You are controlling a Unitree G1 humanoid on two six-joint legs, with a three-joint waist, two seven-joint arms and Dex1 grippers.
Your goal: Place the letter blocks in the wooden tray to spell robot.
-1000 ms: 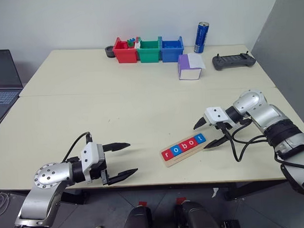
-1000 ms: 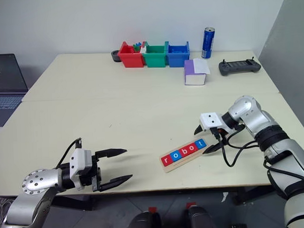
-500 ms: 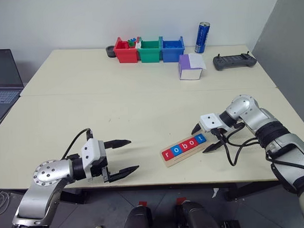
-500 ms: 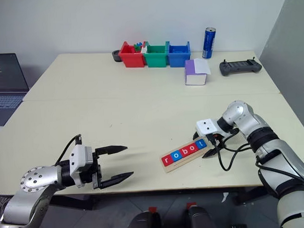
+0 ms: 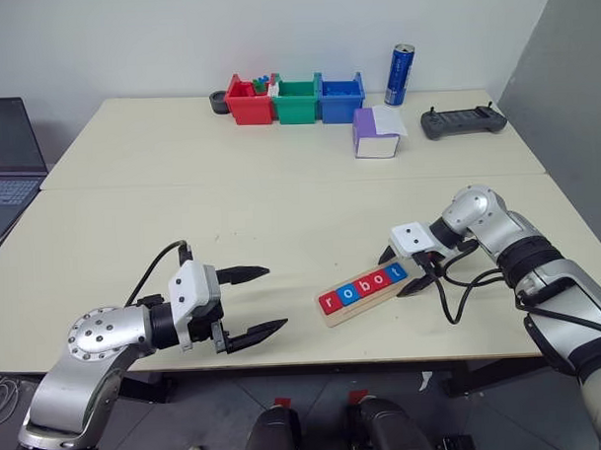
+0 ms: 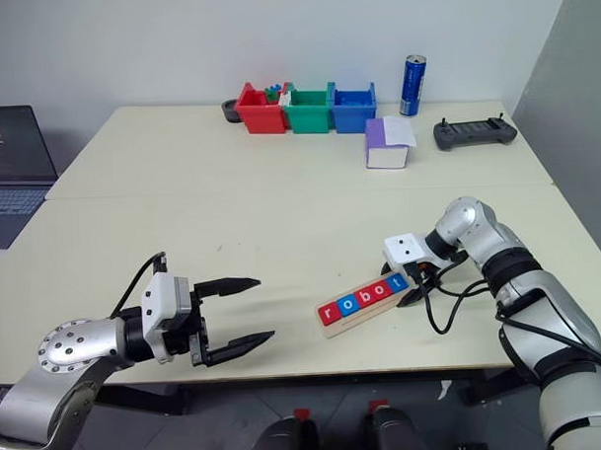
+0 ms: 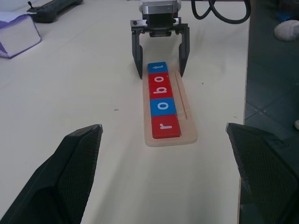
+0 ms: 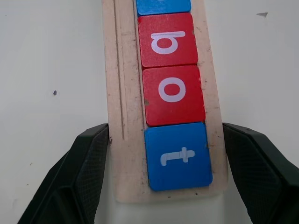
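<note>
The wooden tray (image 5: pixel 330 316) lies slanted near the table's front edge, right of centre. Several red and blue letter blocks (image 5: pixel 363 287) sit in its groove in a row and read r, o, b, o, t. My right gripper (image 5: pixel 397 273) points down at the tray's t end. Its fingers (image 8: pixel 88 158) press against both long sides of the tray (image 8: pixel 121 93), either side of the blue t block (image 8: pixel 177 156). My left gripper (image 5: pixel 275 298) hovers open and empty to the left of the tray, pointing toward it, well apart from it.
Red (image 5: pixel 247 100), green (image 5: pixel 296 101) and blue (image 5: pixel 340 97) bins stand in a row at the table's far edge, with a blue can (image 5: pixel 401 73) beside them. A purple-and-white box (image 5: pixel 376 131) and a dark controller (image 5: pixel 462 123) lie at the back right. A laptop (image 5: pixel 7 156) sits far left.
My right gripper has come down over the tray's t end and its fingers have narrowed onto the tray's sides. My left gripper has risen a little and shifted right, still open.
</note>
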